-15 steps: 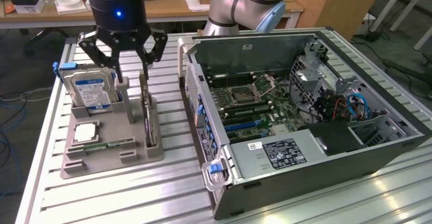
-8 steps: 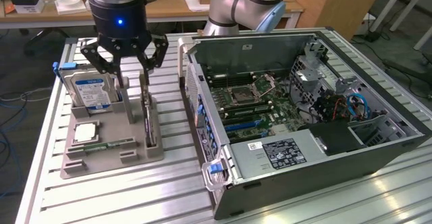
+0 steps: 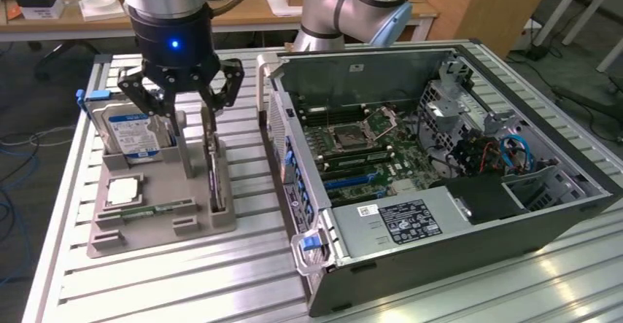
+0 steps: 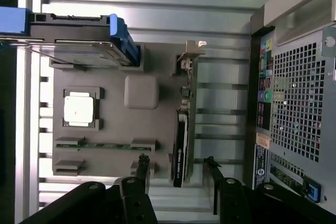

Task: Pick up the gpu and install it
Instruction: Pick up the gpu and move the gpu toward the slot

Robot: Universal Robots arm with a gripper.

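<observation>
**Tool state.** The gripper [image 3: 190, 110] is mostly open and holds nothing. It hangs over the grey holder [image 3: 195, 224] in the left half of the exterior view, with one finger on each side of the gpu [image 3: 212, 168]. The gpu stands on edge in the holder's slot, with its silvery bracket end toward the upper edge of that frame. In the wrist view the fingers [image 4: 143, 167] flank the card and appear to touch nothing.

**Hazards.**
- The card is thin. If the fingers close off-centre, they will probably push or tilt it in the slot instead of clamping it squarely.
- The hard drive [image 3: 131, 137] stands upright just beside the gripper. Drift toward the exterior view's left could strike it.
- A lift that is not straight may snag the bracket and drag the holder, which looks to rest loose.
- The case [image 3: 545, 213] wall stands near the holder. A card held crooked would likely hit that wall or miss the slot on the motherboard [image 3: 375, 152].

**Surface.** The table [image 3: 233, 279] is slatted aluminium with open grooves, and glare shows at the lower right. The case lies open on its side and fills the right half.

**Room.** Wooden desks [image 3: 244, 13] cross the upper left. A robot arm's grey and pale-blue joints [image 3: 355, 6] stand at top centre. Cables [image 3: 20, 155] trail on the floor at the left edge.
</observation>
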